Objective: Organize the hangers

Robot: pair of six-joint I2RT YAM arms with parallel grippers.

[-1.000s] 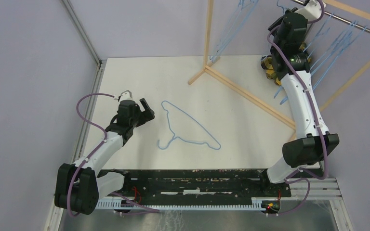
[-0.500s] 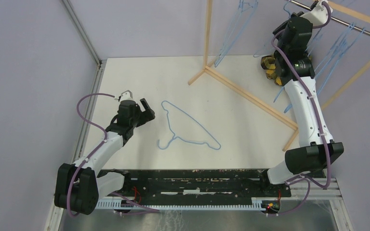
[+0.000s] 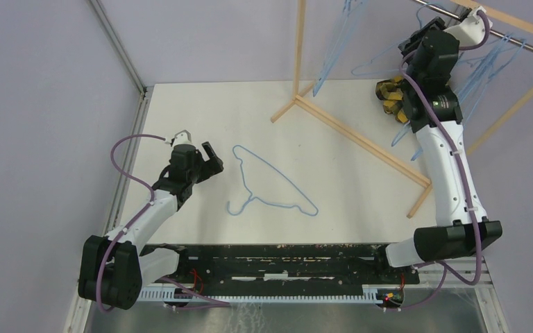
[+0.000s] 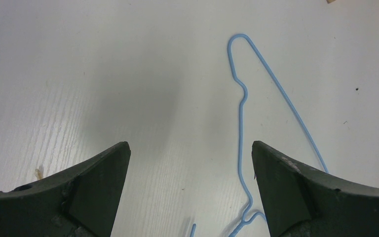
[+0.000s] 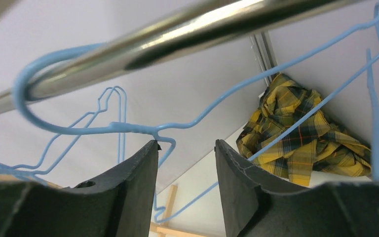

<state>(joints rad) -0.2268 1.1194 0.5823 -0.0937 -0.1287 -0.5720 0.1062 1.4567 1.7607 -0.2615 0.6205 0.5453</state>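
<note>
- Standing apart, the fingers of the right gripper [image 5: 186,143] pinch nothing; a clear gap shows between their tips.
- The twisted neck of a light-blue wire hanger [image 5: 103,129] sits just above the tip of the finger on the left of the right wrist view. One of its shoulder wires crosses over the gap between the fingers.
- That hanger's hook curls over the metal rail [image 5: 177,29], so it hangs on the rail and not in the gripper.
- More hangers [image 5: 119,113] hang behind it, and further blue wires run down the right edge of the same view.
- A crumpled yellow-black plaid cloth [image 5: 301,138] lies beyond the gripper, under the rail.
- From above, the right arm reaches high into the wooden rack frame [image 3: 347,132] at the table's far right.
- The left gripper [image 4: 190,148] is spread wide and holds nothing, low over the white table [image 3: 215,111].
- One last hanger [image 4: 241,123] lies flat on the table just ahead of the left gripper and to its right, apart from both fingers, its hook end nearest the camera.
</note>
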